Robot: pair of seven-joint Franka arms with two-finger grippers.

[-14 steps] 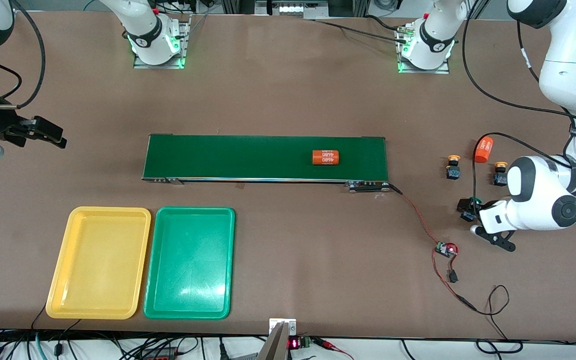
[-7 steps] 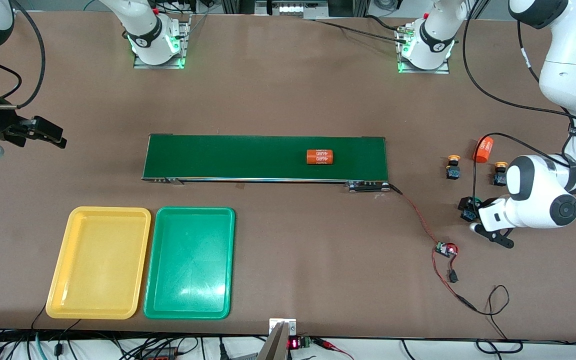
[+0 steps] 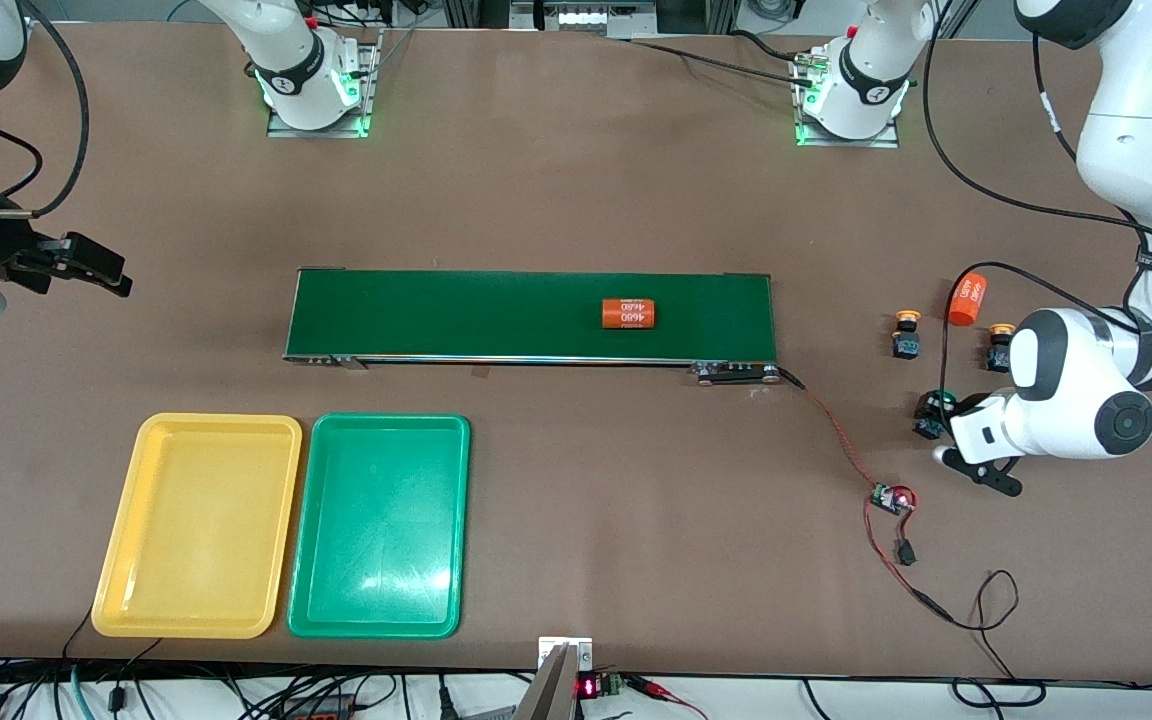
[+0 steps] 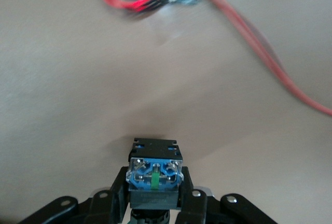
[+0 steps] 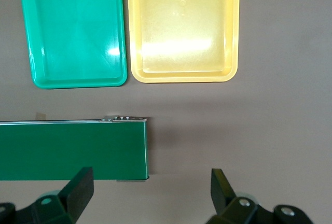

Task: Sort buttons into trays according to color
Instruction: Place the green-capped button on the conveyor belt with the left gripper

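The right gripper [image 3: 101, 268] is parked with jaws released over the table [image 3: 556, 190] at the right arm's end; that arm waits. The yellow tray [image 3: 198, 527] and green tray [image 3: 379, 527], side by side and nearer the camera than the belt [image 3: 456, 315], hold nothing. An orange cylinder [image 3: 629, 313] lies on the belt. Two yellow buttons [image 3: 905, 335] sit at the left arm's end with a second cylinder [image 3: 967, 298] between them. The left gripper [image 3: 939, 415] is low over the table, jaws clenched on a green button [image 4: 155, 175] by its dark body. A straight lift is advised, clear of the red wire [image 3: 841, 435], before carrying to the green tray.
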